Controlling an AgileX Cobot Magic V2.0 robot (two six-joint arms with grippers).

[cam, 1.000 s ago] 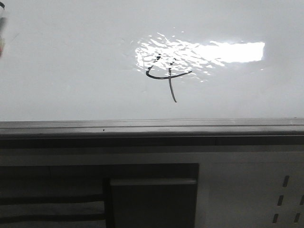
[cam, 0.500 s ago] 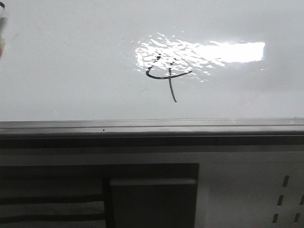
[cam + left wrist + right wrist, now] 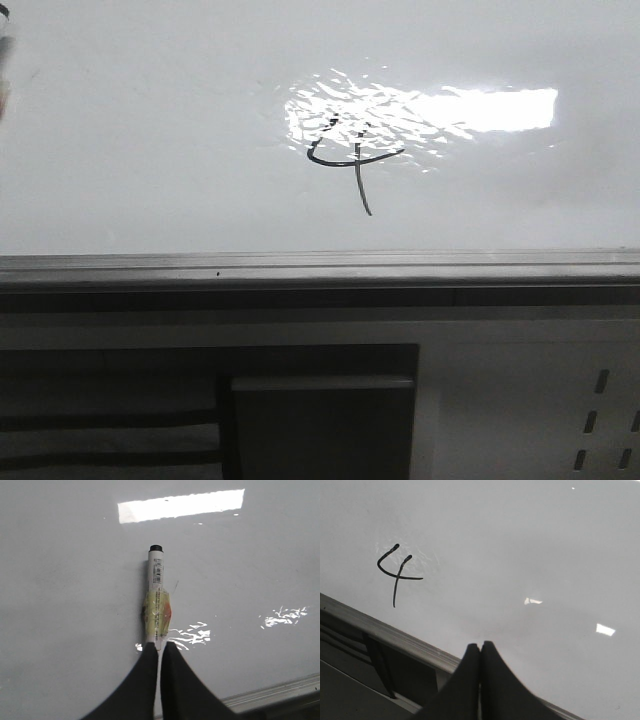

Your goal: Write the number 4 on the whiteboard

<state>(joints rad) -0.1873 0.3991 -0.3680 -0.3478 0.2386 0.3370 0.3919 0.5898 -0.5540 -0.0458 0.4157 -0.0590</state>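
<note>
One figure, the number 4 (image 3: 350, 160), already stands complete on the whiteboard (image 3: 150, 150), partly across the rippled glare and above the grey frame edge (image 3: 320, 268); the writing step looks finished, with only withdrawal left. Left hand (image 3: 159, 647) holds nothing; the taped marker (image 3: 156, 597) is just ahead of its fingertips, its black tip pointing along the board and well away from the figure; whether it touches I cannot tell. Right hand (image 3: 480, 647) is pressed together on nothing, beside the figure. Next, I judge: draw the empty hands clear without smudging the ink.
</note>
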